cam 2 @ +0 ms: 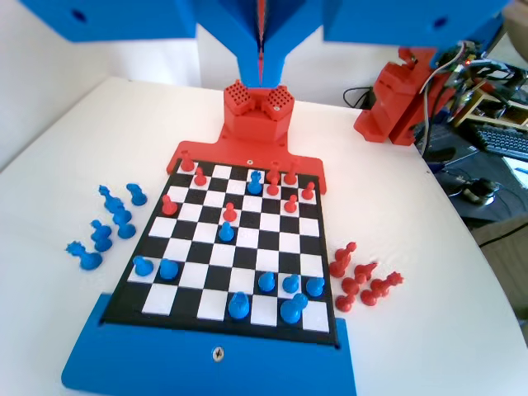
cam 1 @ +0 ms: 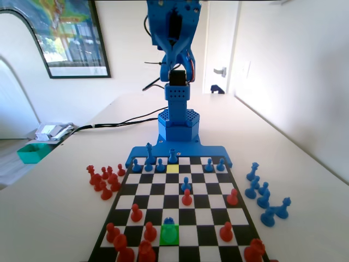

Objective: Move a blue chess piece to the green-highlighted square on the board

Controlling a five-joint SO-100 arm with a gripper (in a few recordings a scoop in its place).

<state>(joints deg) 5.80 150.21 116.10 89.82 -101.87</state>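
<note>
My gripper (cam 2: 262,49) hangs high above the board (cam 1: 210,204), fingers pressed together, holding nothing. The blue chess piece (cam 1: 169,222) stands on the green-highlighted square (cam 1: 169,236), at the board's end farthest from me.

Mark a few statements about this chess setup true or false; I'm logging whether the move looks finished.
1. The gripper hangs high above the board, jaws together, holding nothing. True.
2. A red piece stands on the yellow square. False: that square is bare.
3. A short blue piece stands at the far edge of the green square. True.
4. In the fixed view, the red pieces off the board lie to its right. False: they lie to its left; the blue pieces off the board are on the right.
</note>
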